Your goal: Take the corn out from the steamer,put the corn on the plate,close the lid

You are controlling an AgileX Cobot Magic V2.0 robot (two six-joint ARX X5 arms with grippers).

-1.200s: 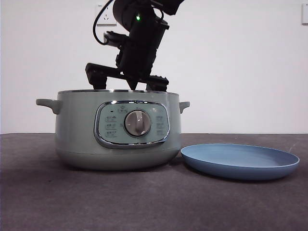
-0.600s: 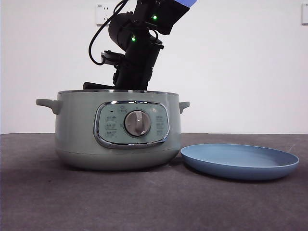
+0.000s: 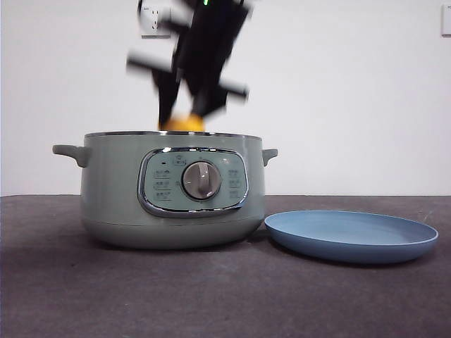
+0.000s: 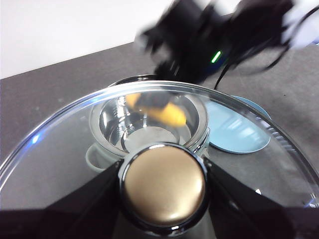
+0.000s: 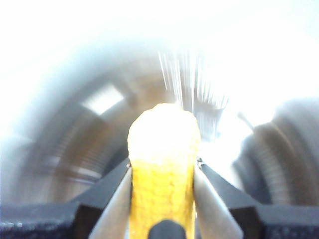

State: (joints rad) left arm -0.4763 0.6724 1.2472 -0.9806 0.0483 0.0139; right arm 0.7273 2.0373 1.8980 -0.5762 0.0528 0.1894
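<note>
The pale green steamer stands open at the left of the front view. My right gripper is just above its rim, blurred, and shut on the yellow corn. In the right wrist view the corn sits upright between the two jaws of the right gripper. My left gripper is shut on the knob of the glass lid, held up off the pot. Through the glass I see the steamer's bowl, the corn and the blue plate.
The light blue plate lies on the dark table just right of the steamer, with nothing on it. A white wall with a socket stands behind. The left arm and the lid are out of the front view.
The right gripper dipped into the steamer half a second ago and has now come up fast, blurred, with the corn showing above the rim.
</note>
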